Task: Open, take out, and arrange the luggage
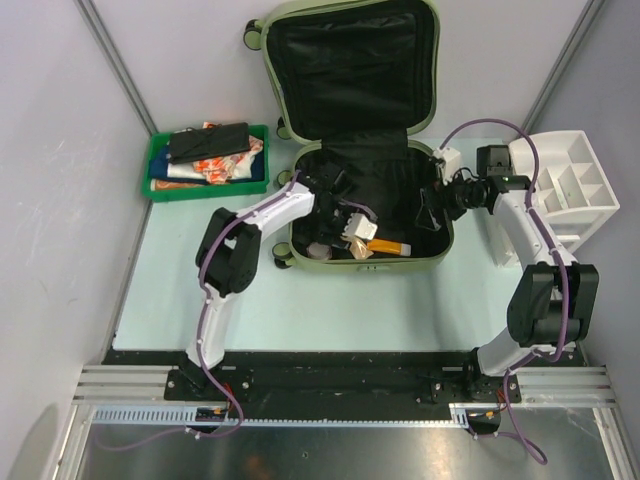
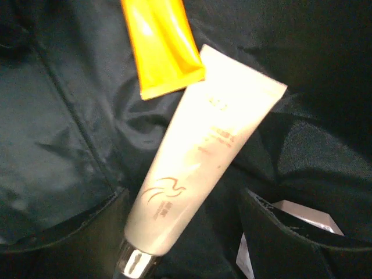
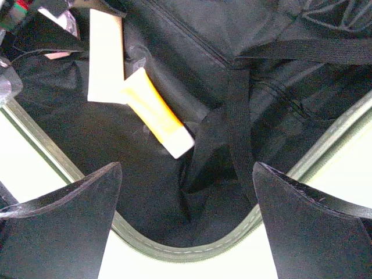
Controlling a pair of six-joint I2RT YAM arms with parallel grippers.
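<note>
An overhead view shows the luggage (image 1: 410, 261) lying open in the middle of the table towards the far side, its lid tipped back and black lining showing in both halves. A green tray (image 1: 160, 192) of folded clothes sits to its left and a white organizer (image 1: 575, 190) to its right. 2 arms reach in. The left gripper (image 2: 181, 197) is down inside the lower half, its jaws apart on either side of a white tube (image 2: 203, 151), with a clear gap on at least 1 side, so nothing is held. An orange tube (image 2: 160, 46) lies just beyond, its end overlapping the white one. The right gripper (image 3: 187, 168) hovers over the case's right rim with jaws wide and empty; a black strap (image 3: 238, 104) crosses the lining below it. The shell looks stiff, smooth and bulky, probably light now that little is inside, and too broad for either jaw to span. The thin rim looks like the best place to pinch it; the strap and lining are soft and would likely give. The curved outer shell would likely slip.
</note>
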